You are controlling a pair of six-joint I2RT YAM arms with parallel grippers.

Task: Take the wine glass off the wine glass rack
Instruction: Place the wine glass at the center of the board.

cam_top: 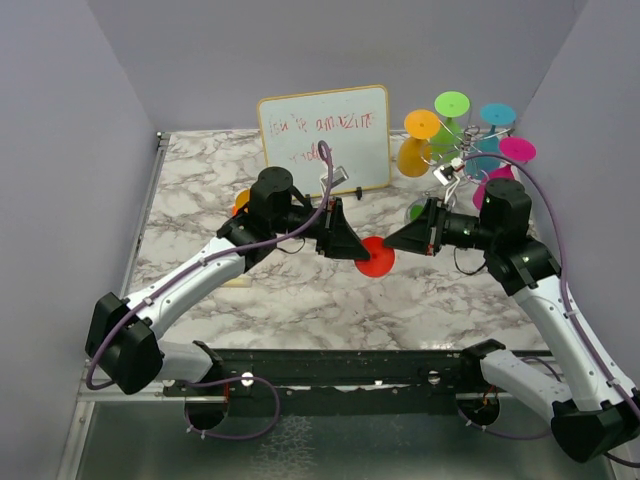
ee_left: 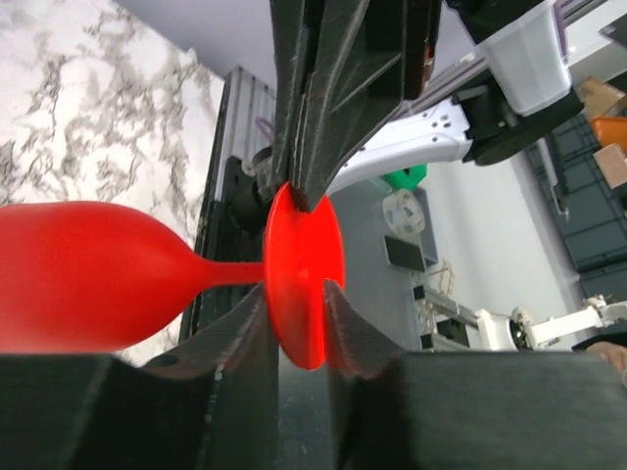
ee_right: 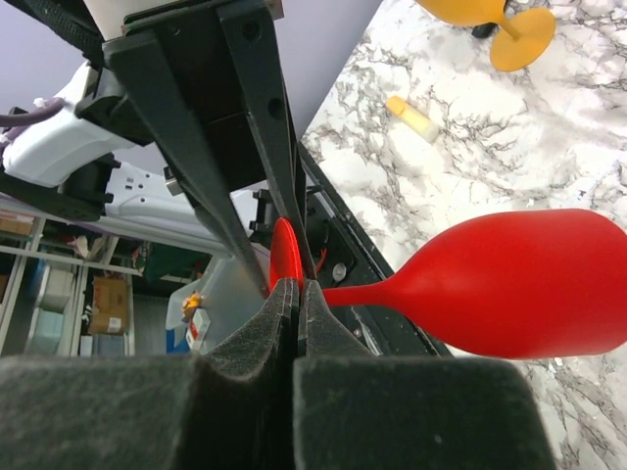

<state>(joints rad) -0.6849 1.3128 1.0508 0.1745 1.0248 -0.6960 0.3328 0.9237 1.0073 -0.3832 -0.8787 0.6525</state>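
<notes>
The red wine glass point(cam_top: 377, 260) hangs above the middle of the table, away from the wine glass rack point(cam_top: 462, 150) at the back right, where several coloured glasses still hang. Its round foot faces up, and the bowl point(ee_left: 88, 274) points down toward the marble. My left gripper point(ee_left: 297, 289) comes in from the left. Its fingers sit on either side of the foot disc point(ee_left: 304, 274) and are closing on it. My right gripper point(ee_right: 297, 286) comes in from the right, its pads pressed together on the edge of the foot. The bowl point(ee_right: 529, 284) is free.
A whiteboard point(cam_top: 325, 135) with red writing stands at the back centre. An orange glass point(ee_right: 490, 20) lies on the marble behind the left arm, with a small pale yellow piece point(ee_right: 411, 117) near it. Purple walls close in three sides.
</notes>
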